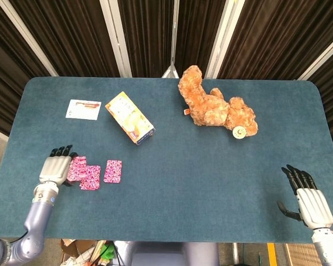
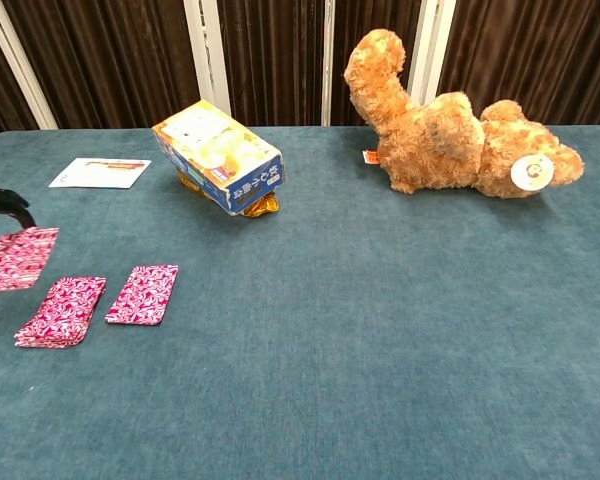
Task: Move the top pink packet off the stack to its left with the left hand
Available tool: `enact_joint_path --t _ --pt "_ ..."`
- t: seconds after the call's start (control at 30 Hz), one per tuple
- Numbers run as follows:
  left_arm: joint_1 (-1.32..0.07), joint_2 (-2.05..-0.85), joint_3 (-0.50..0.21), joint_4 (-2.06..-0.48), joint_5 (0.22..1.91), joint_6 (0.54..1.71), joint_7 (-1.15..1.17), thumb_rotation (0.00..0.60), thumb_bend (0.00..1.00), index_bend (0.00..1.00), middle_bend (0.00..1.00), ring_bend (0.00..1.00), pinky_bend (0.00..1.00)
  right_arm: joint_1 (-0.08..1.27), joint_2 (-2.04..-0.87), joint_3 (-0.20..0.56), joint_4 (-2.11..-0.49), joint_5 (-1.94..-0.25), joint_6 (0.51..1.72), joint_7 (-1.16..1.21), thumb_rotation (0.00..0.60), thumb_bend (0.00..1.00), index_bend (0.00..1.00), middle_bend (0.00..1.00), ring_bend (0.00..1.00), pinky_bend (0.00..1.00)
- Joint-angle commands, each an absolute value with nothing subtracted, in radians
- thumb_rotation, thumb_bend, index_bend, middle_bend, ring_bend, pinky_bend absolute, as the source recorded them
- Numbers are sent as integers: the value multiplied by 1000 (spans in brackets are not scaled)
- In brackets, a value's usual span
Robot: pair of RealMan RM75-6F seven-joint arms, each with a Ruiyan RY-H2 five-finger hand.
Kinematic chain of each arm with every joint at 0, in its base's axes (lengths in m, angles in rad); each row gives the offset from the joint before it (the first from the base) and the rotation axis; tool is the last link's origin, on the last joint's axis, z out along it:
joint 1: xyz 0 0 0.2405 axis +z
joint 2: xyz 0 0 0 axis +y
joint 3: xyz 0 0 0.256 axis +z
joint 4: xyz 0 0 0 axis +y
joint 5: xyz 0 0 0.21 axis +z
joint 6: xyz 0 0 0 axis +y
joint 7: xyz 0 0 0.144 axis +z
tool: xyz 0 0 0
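Observation:
A small stack of pink patterned packets (image 1: 90,177) (image 2: 62,311) lies near the table's front left. My left hand (image 1: 54,166) (image 2: 0,203) is just left of the stack and holds one pink packet (image 1: 76,168) (image 2: 15,258) lifted clear of it. Only a finger, the thumb's tip and the hand's edge show in the chest view. Another single pink packet (image 1: 112,171) (image 2: 143,293) lies flat to the right of the stack. At the front right edge my right hand (image 1: 308,200) hovers with its thumb apart and holds nothing.
A yellow and blue carton (image 1: 130,117) (image 2: 220,157) lies tilted behind the packets. A white card (image 1: 83,109) (image 2: 100,173) sits at the back left. A brown plush camel (image 1: 213,105) (image 2: 450,130) lies at the back right on the blue table (image 1: 211,177).

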State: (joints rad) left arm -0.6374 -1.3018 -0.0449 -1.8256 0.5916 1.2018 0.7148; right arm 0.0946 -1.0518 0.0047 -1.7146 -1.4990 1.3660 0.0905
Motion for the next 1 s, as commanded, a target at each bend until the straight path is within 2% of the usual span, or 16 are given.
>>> enact_joint_path --t 0.03,0.37,0.43,0.6,0.7,1.0 --pt "-624 -1290 -29 -1803 587 1183 700 600 398 422 0 0 0 95 -1052 5 -1715 -1498 1365 89 600 362 0 0 0 49" --pt "-593 -1322 20 -1693 601 1120 667 600 374 339 0 0 0 95 -1053 6 -1717 -1493 1364 86 600 362 0 0 0 49" --pt "-590 -1331 25 -1677 602 1117 669 600 334 300 0 0 0 94 -1053 7 -1718 -1492 1365 85 600 362 0 0 0 49" --pt "-588 -1343 29 -1663 599 1115 680 600 218 104 0 0 0 94 -1053 6 -1718 -1493 1363 85 600 363 0 0 0 49" --pt "-585 -1343 25 -1669 606 1118 674 600 181 42 0 0 0 94 -1052 5 -1718 -1493 1364 85 600 362 0 0 0 49" --pt "-567 -1299 17 -1730 639 1141 643 600 151 0 0 0 0 94 -1050 5 -1718 -1492 1362 83 600 362 0 0 0 49"
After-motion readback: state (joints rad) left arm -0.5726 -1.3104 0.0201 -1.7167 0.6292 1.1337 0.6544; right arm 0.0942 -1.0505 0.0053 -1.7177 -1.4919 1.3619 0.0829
